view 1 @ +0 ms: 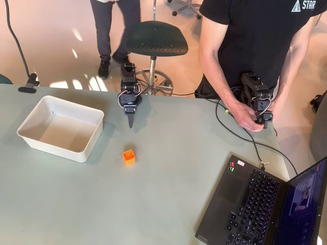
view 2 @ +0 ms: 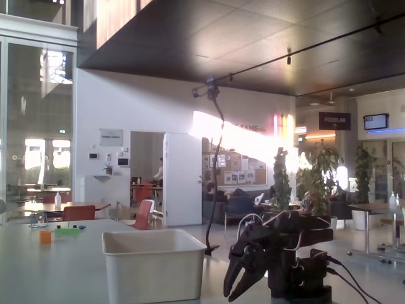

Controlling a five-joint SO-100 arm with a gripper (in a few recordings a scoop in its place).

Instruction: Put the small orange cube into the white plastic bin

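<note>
Laptop (view 1: pixel 265 204) keys and screen are seen at the near right corner of the table (view 1: pixel 168 194) in the overhead view. Farther in, the small orange cube (view 1: pixel 129 156) is found sitting alone on bare tabletop, hollow face up, apart from everything else. To its left and slightly farther stands the white plastic bin (view 1: pixel 30 138), upright, nothing visible inside it. Beyond the cube, near the far edge, the gripper (view 1: pixel 131 121) is pointed down toward the near side; its fingers appear drawn together to a narrow tip, with nothing held, and in the fixed view (view 2: pixel 237 284) only a slight gap is made out between them. A person (view 1: pixel 245 46) is seen behind the far right edge, and a stool (view 1: pixel 156 38) behind the arm.

The reach toward the cube is judged not yet begun. The next move calls for the fingers to be spread, carried nearer until the cube is straddled, then lowered.
</note>
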